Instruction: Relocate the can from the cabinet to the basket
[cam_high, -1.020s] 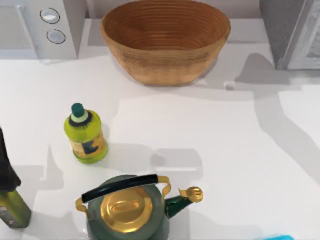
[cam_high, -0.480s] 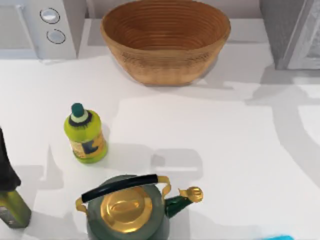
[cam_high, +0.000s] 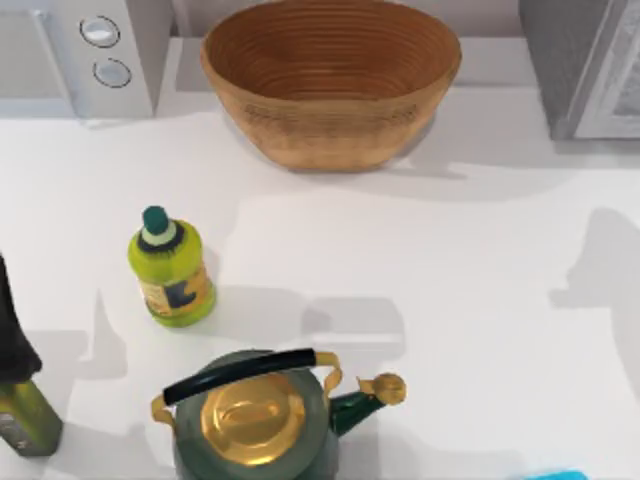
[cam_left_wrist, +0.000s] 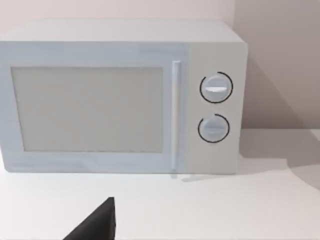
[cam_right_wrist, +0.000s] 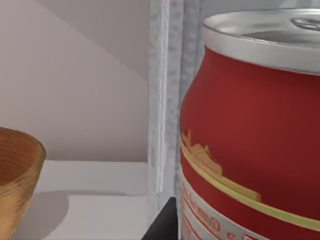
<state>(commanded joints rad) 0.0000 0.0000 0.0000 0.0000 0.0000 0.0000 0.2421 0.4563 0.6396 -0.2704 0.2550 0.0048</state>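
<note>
Right wrist close beside can (cam_right_wrist: 250, 140).

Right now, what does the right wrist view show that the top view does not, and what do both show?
Right wrist view alone: the red can, very close, upright, with its silver top, beside the pale cabinet door.
Top view alone: the yellow-green bottle, the kettle, the white appliance, and a dark bottle at the left edge.
Both: the basket, the cabinet and the white table.
</note>
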